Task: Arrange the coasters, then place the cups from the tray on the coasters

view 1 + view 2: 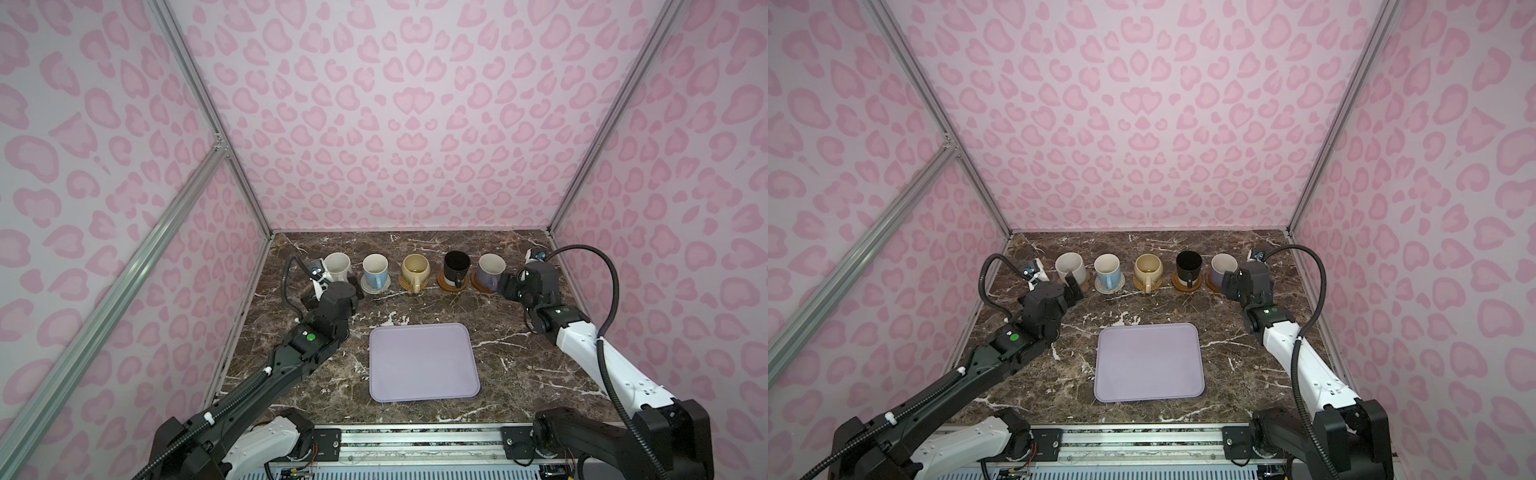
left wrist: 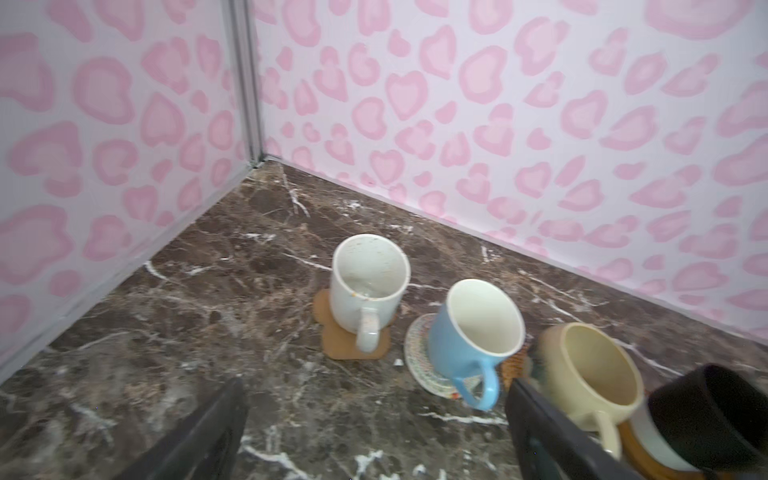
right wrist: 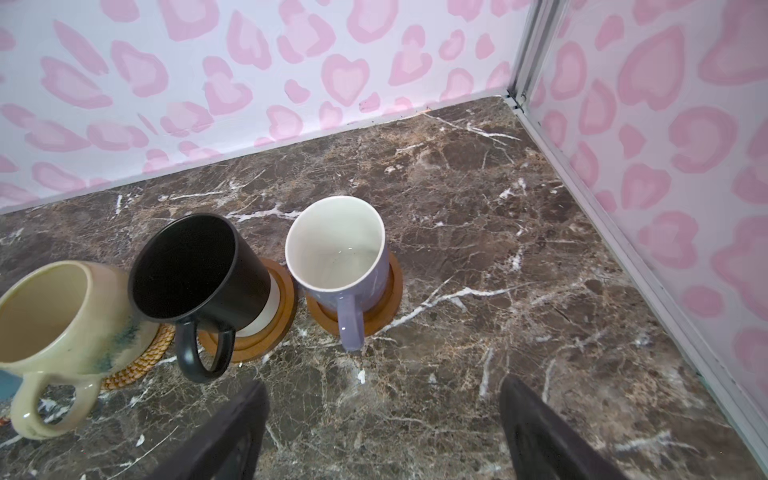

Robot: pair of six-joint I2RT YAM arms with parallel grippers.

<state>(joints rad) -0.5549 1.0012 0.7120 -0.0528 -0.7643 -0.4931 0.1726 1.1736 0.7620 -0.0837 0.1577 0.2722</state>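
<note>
Five cups stand in a row at the back, each on a coaster: white on the tan flower mat, blue on the whitish woven round, cream on rattan, black and lavender on wooden discs. The lavender tray lies bare in the middle. My left gripper is open high above the table, short of the white cup. My right gripper is open raised above the table, short of the lavender cup. Neither holds anything.
Pink patterned walls with metal frame posts close in the marble table on three sides. A metal rail with both arm bases runs along the front edge. The black cup's handle overhangs its disc.
</note>
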